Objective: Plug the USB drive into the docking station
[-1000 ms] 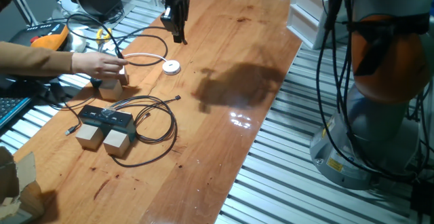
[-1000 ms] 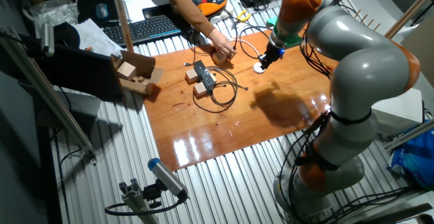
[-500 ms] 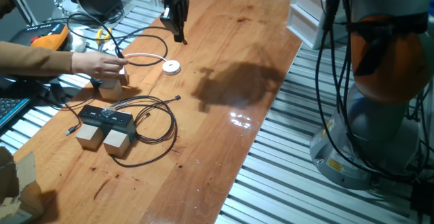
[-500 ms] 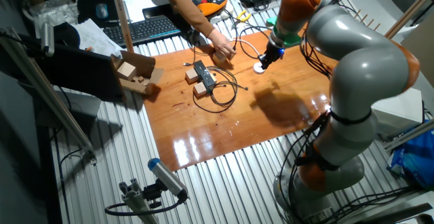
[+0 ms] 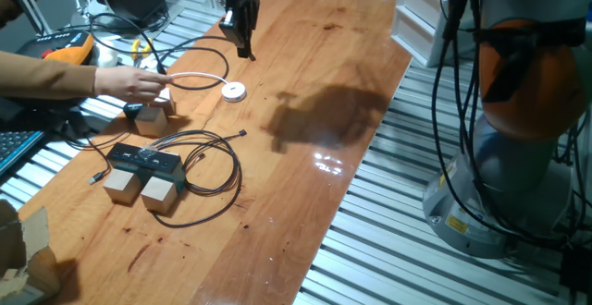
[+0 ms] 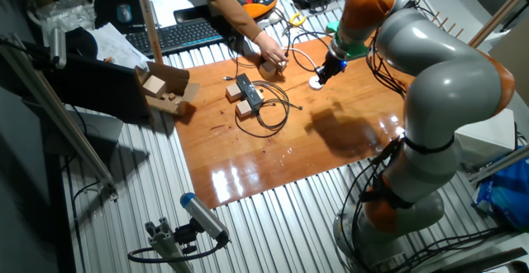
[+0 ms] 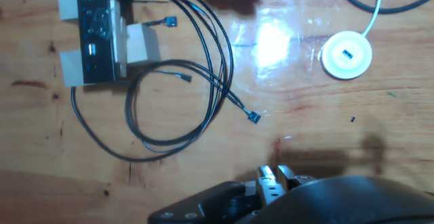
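The docking station is a flat black box standing between pale wooden cubes, with thin black cables looping beside it. It also shows in the other fixed view and in the hand view. My gripper hangs above the far part of the table, well away from the dock, and also shows in the other fixed view. In the hand view its fingertips sit close together at the bottom edge. A small dark object lies by a separate cube; I cannot tell if it is the USB drive.
A person's hand hovers over the separate cube. A white round puck with a white cable lies near the gripper. A keyboard, cardboard pieces and cable reels surround the table.
The person's hand has lifted slightly off the separate cube, uncovering it and the dark object beside it. The arm and gripper have not moved.
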`<action>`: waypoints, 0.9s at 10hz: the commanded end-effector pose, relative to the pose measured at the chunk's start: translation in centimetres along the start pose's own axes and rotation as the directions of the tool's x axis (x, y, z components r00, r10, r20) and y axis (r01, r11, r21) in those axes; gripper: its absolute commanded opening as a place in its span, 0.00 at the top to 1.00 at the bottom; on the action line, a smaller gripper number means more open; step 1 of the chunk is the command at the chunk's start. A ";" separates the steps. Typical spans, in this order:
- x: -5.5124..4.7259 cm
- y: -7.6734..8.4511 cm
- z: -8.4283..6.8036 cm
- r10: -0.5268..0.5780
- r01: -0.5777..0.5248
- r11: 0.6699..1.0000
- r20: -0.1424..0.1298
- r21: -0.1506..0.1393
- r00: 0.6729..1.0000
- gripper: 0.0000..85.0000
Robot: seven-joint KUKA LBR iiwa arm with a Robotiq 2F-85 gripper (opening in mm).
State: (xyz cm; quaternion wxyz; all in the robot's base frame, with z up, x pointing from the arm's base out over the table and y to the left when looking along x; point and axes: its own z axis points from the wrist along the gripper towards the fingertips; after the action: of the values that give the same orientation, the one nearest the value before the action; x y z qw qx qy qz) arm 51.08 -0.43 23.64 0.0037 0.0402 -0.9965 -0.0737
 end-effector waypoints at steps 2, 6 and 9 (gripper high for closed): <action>-1.7 0.1 -0.3 0.011 -0.011 1.000 -0.023 -0.011 1.000 0.60; -6.7 0.3 -0.8 -0.002 0.002 1.000 0.007 0.004 1.000 0.60; -9.5 2.6 0.7 -0.009 0.001 0.997 0.094 0.083 0.996 0.60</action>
State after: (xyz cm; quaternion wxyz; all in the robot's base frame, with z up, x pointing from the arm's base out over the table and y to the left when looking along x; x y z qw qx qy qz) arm 59.40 3.10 23.10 -0.0480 0.0403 -0.9975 -0.0340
